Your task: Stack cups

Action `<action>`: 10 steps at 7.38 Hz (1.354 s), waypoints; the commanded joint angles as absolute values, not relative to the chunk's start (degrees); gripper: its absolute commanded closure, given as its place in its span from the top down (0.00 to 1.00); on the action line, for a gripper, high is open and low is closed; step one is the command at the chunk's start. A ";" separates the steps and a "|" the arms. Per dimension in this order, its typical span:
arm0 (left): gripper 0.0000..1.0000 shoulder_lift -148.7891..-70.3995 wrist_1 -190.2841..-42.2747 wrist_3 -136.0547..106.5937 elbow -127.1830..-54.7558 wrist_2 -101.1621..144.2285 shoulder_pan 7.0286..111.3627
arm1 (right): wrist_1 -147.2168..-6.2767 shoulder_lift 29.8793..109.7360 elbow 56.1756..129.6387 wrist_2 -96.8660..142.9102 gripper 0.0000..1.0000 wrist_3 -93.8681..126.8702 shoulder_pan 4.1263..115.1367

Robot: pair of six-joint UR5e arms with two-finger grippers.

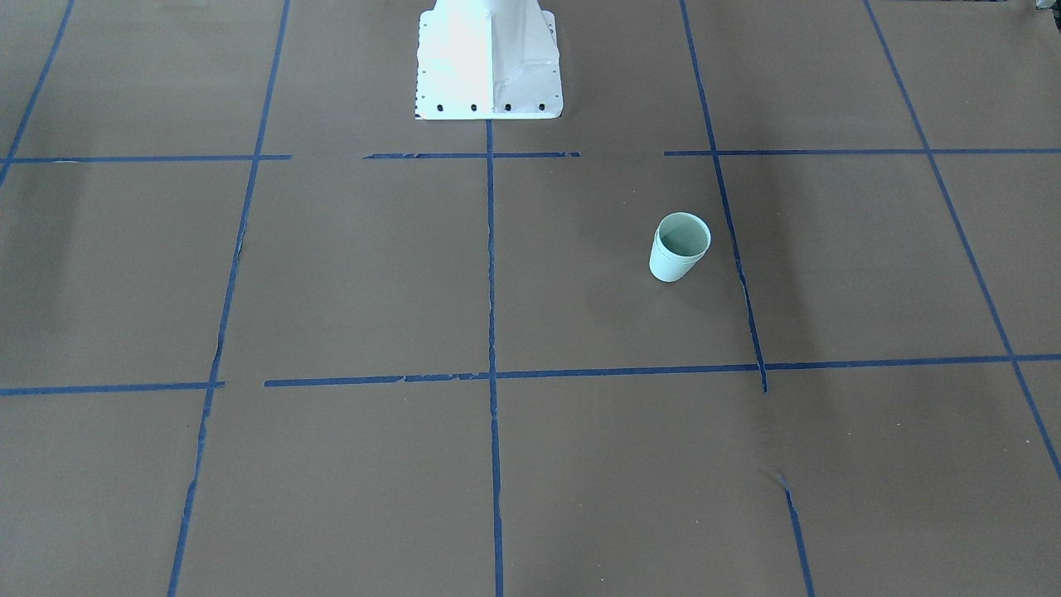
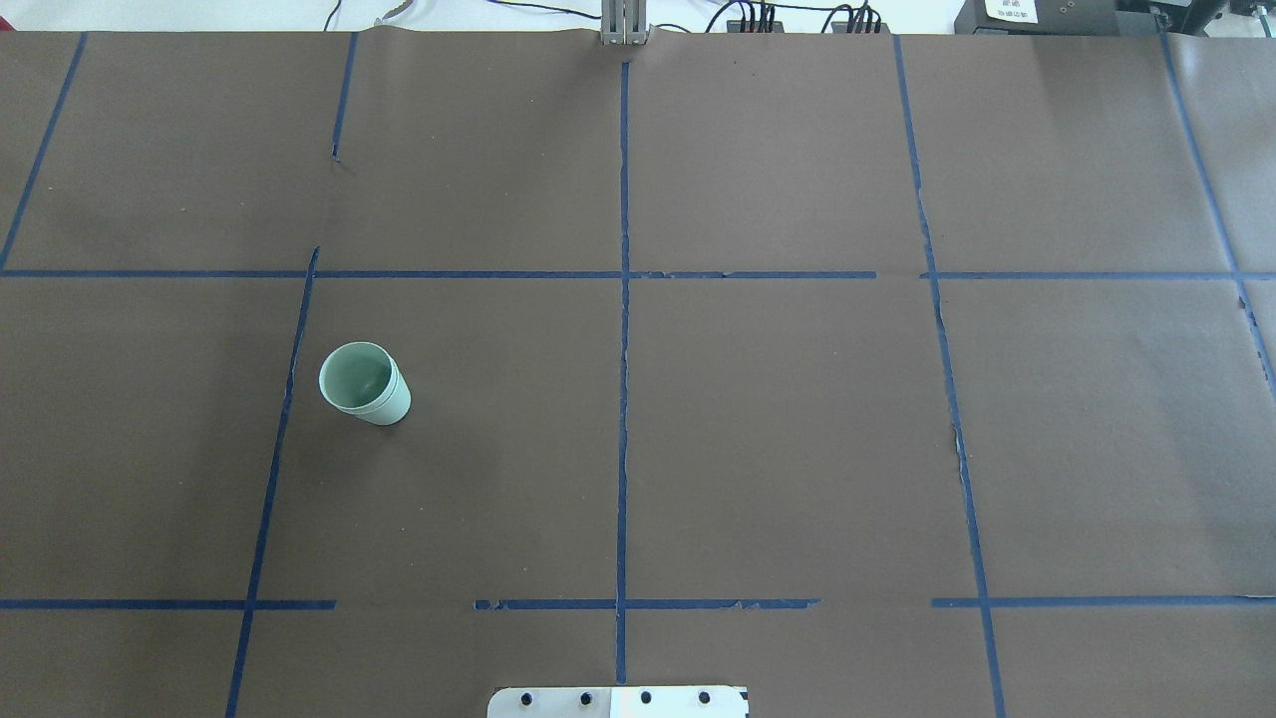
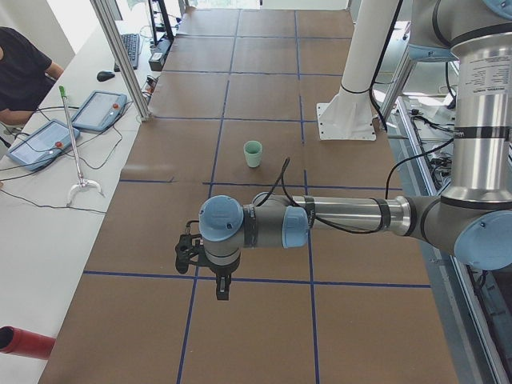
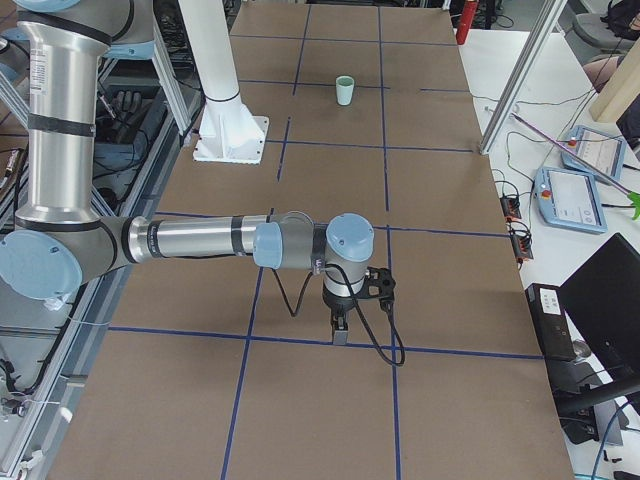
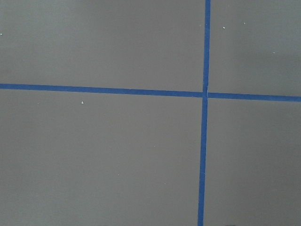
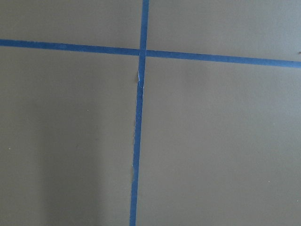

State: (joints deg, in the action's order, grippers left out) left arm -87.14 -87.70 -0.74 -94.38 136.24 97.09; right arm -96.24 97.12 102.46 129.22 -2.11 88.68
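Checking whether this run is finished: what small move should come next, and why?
Probably none, just stay parked: the two pale mint-green tapered plastic cups appear nested already, upright on the brown table, with left tool and right tool well away.

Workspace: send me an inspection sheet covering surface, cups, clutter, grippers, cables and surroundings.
Surface: table covered in brown paper, with a blue tape grid that is torn in places.
Job's things: cups nested one inside the other, upright, on the robot's left half.
Clutter: nothing seen.
Grippers: left gripper and right gripper hang over bare paper, far from the cups; open or shut cannot be told.
Cables: black cable loops off the left forearm.
Surroundings: operator and teach pendants on the side bench.
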 commanded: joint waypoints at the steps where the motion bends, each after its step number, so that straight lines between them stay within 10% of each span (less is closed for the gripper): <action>1: 0.99 -86.40 -88.94 -0.87 -93.96 136.23 96.68 | -96.24 97.12 102.48 129.29 1.00 -2.11 88.68; 10: 1.00 -86.04 -88.86 -0.35 -94.92 136.58 96.16 | -96.24 97.12 102.48 129.29 1.00 -2.11 88.68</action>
